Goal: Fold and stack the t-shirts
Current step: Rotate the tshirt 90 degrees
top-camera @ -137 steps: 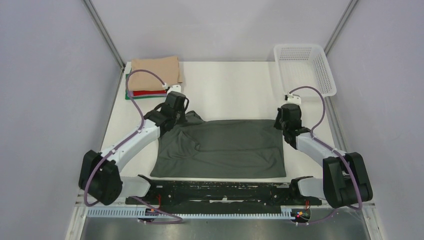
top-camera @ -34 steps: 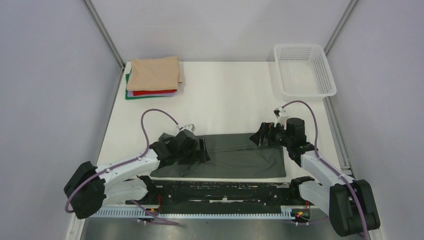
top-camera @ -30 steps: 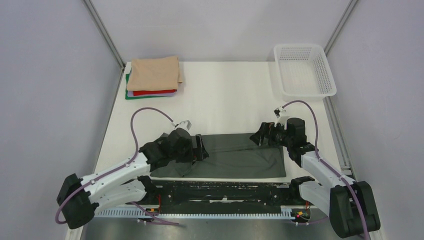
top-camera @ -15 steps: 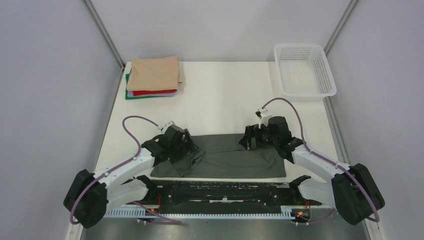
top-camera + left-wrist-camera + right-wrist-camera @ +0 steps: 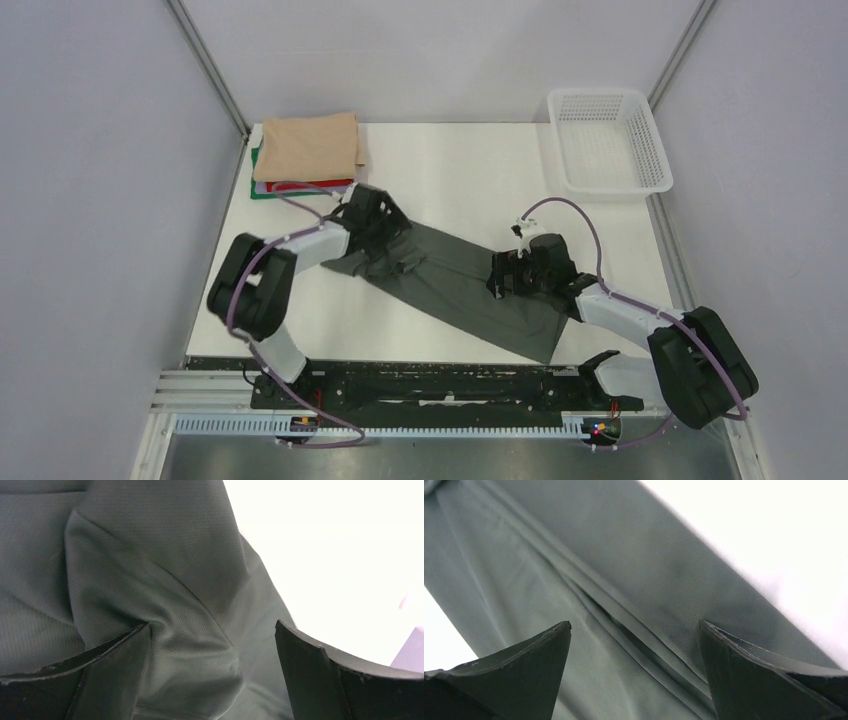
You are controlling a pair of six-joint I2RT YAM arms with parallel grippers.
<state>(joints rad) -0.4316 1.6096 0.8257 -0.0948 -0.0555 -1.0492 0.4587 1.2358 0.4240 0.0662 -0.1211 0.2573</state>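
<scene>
Top cam layout: the charcoal-grey t-shirt (image 5: pixel 455 285) is folded into a long narrow strip and lies slantwise across the middle of the white worktop (image 5: pixel 450 170). One end points to about 10 o'clock, the other to about 4 o'clock. The 10 o'clock end is bunched and wrinkly. The 4 o'clock end is flatter and finishes in a corner close to the near edge.

The left arm (image 5: pixel 300 240) reaches out to the 10 o'clock end, and its wrist sits right over the crumpled part. On the left wrist cam the left fingers (image 5: pixel 107 680) are spread wide with a puckered ridge of grey cloth between them. The fabric runs up against the inner face of one finger, and the other sits by the shirt's edge where the white worktop starts. Nothing looks pinched.

The right arm (image 5: pixel 620 310) comes in from 4 o'clock, with its wrist over the strip a bit past the middle. The right fingers (image 5: pixel 519 680) are wide apart too, with a few long straight pleats of cloth running between them. Can't tell if the tips actually touch the fabric.

The folded stack is up in the 10–11 o'clock corner: tan t-shirt (image 5: pixel 310 148) on top, red one (image 5: pixel 320 184) peeking out under it, green one (image 5: pixel 256 188) at the bottom. It's near the left wrist but apart from the grey shirt. The white lattice basket (image 5: pixel 608 140) sits in the 1 o'clock corner, well apart from the shirts.
</scene>
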